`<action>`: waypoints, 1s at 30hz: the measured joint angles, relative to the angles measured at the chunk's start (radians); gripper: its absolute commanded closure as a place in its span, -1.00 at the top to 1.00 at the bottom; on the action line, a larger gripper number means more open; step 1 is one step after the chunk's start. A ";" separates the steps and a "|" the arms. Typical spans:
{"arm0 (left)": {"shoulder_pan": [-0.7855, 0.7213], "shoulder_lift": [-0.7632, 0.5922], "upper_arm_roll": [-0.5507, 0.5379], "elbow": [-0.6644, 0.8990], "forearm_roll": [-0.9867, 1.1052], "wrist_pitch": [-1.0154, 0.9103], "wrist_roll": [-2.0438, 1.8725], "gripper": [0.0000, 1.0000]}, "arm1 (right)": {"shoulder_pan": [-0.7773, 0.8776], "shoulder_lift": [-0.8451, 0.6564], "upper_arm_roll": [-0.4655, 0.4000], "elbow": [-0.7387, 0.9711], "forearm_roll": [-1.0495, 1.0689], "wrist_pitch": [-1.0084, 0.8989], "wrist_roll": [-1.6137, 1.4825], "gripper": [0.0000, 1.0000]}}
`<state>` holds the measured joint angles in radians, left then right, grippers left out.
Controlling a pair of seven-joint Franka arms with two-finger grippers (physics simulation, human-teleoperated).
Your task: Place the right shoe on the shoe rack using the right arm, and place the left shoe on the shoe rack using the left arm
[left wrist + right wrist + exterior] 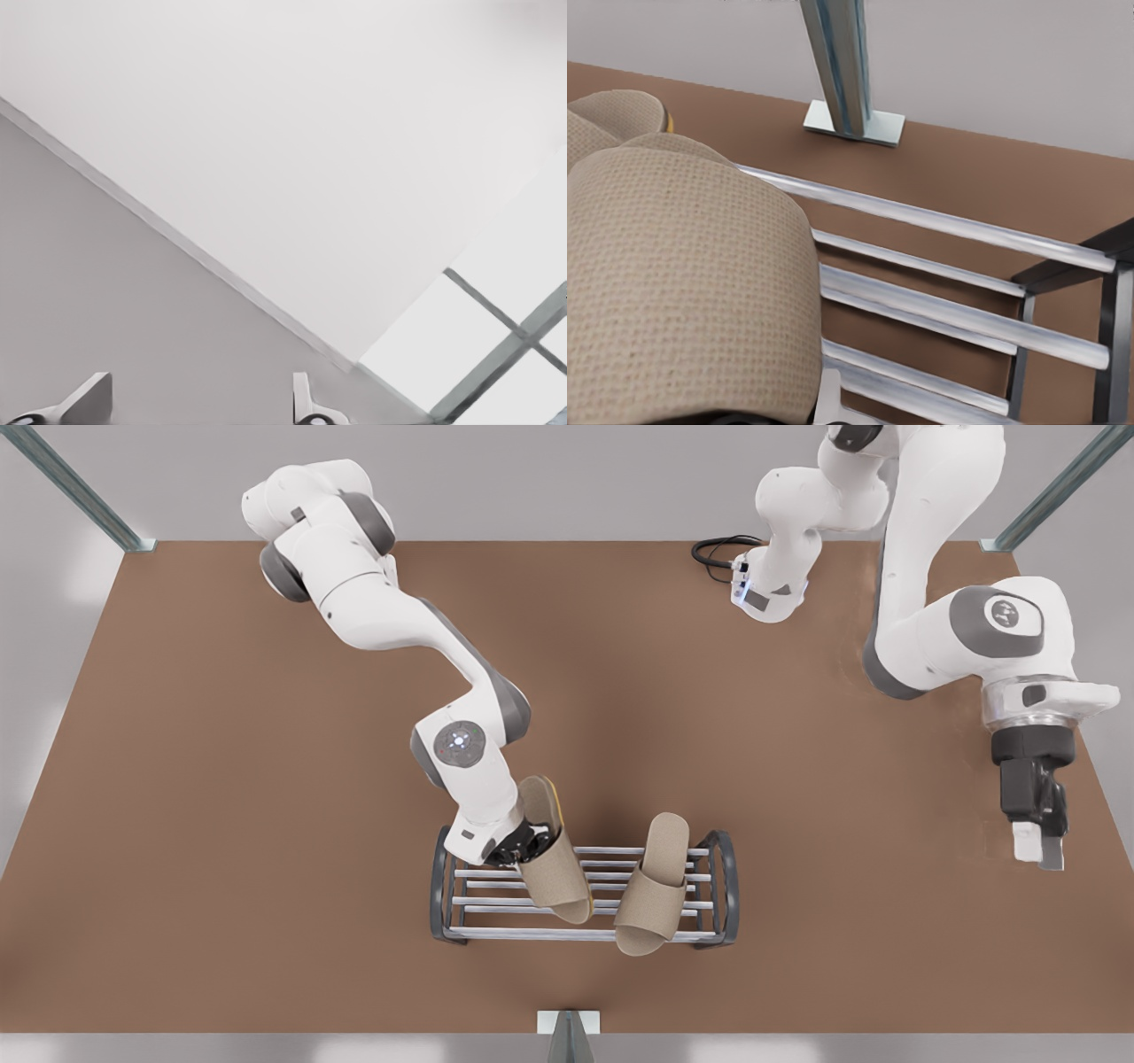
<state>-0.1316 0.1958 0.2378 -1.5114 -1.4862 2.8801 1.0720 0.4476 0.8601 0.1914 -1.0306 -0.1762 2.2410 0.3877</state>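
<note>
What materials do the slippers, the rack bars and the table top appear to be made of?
Slippers: apparently woven beige fabric, matte, with a dotted weave in the right wrist view. Rack bars: likely polished metal, silver with bright highlights. Table top: flat matte brown; the material is unclear.

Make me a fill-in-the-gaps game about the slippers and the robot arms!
1. The pincer gripping the tilted slipper belongs to the ____ arm.
2. The other slipper lies on the shoe rack, whose bars are coloured ____.
3. The left pincer hangs open off to the side, holding ____.
Missing words: right; silver; nothing.
</note>
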 measured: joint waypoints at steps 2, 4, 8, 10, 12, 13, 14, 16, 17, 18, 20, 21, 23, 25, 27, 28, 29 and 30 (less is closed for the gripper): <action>0.044 -0.002 0.051 0.016 0.594 -0.408 -0.118 1.00 | 0.001 0.001 0.002 0.001 -0.009 0.006 0.039 1.00; -0.058 0.032 -0.013 0.018 0.938 -0.704 -0.244 1.00 | 0.002 0.001 0.004 0.001 -0.023 0.010 0.081 1.00; -0.108 0.051 -0.092 -0.030 1.248 -1.036 -0.471 1.00 | 0.001 -0.001 0.005 0.001 -0.037 0.017 0.155 1.00; -0.082 0.027 -0.097 -0.057 1.323 -1.126 -0.556 1.00 | 0.001 -0.006 0.005 -0.001 -0.028 0.022 0.177 1.00; -0.072 0.017 -0.098 -0.091 1.377 -1.197 -0.639 1.00 | -0.003 -0.024 0.005 -0.012 -0.019 0.020 0.194 1.00; -0.074 0.015 -0.100 -0.095 1.395 -1.231 -0.676 1.00 | -0.010 -0.035 0.006 -0.015 -0.016 0.015 0.201 1.00; -0.079 0.015 -0.101 -0.098 1.408 -1.259 -0.711 1.00 | -0.018 -0.044 0.006 -0.018 -0.013 0.010 0.208 1.00; -0.085 0.015 -0.101 -0.099 1.426 -1.302 -0.775 1.00 | -0.036 -0.079 0.009 -0.028 -0.009 -0.012 0.219 1.00; -0.086 0.015 -0.101 -0.099 1.432 -1.319 -0.805 1.00 | -0.052 -0.107 0.011 -0.045 -0.007 -0.029 0.223 1.00; -0.087 0.015 -0.101 -0.099 1.436 -1.334 -0.833 1.00 | -0.078 -0.145 0.013 -0.069 -0.004 -0.054 0.222 1.00; -0.086 0.017 -0.100 -0.092 1.436 -1.355 -0.885 1.00 | -0.200 -0.217 0.017 -0.093 0.021 -0.158 0.200 1.00; -0.086 0.019 -0.100 -0.091 1.433 -1.363 -0.909 1.00 | -0.286 -0.243 0.015 -0.096 0.033 -0.232 0.178 1.00; -0.085 0.019 -0.100 -0.089 1.430 -1.372 -0.953 1.00 | -0.444 -0.311 0.001 -0.108 0.040 -0.393 0.129 1.00; -0.085 0.019 -0.100 -0.084 1.425 -1.363 -0.992 1.00 | -0.530 -0.504 -0.008 -0.267 0.035 -0.501 0.080 1.00; -0.085 0.019 -0.100 -0.080 1.420 -1.355 -1.023 1.00 | -0.567 -0.627 -0.010 -0.355 0.049 -0.583 0.037 1.00; -0.084 0.019 -0.100 -0.079 1.418 -1.352 -1.036 1.00 | -0.584 -0.685 -0.010 -0.405 0.063 -0.619 0.016 1.00; -0.084 0.019 -0.100 -0.079 1.416 -1.349 -1.048 1.00 | -0.598 -0.724 -0.010 -0.437 0.075 -0.648 -0.003 1.00; -0.084 0.020 -0.100 -0.078 1.414 -1.347 -1.060 1.00 | -0.606 -0.743 -0.011 -0.454 0.084 -0.674 -0.021 1.00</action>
<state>-0.2159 0.2154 0.1379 -1.5894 -0.0718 1.5329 0.0120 -0.1588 0.1173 0.1807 -1.4844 -0.0918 1.5674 0.3667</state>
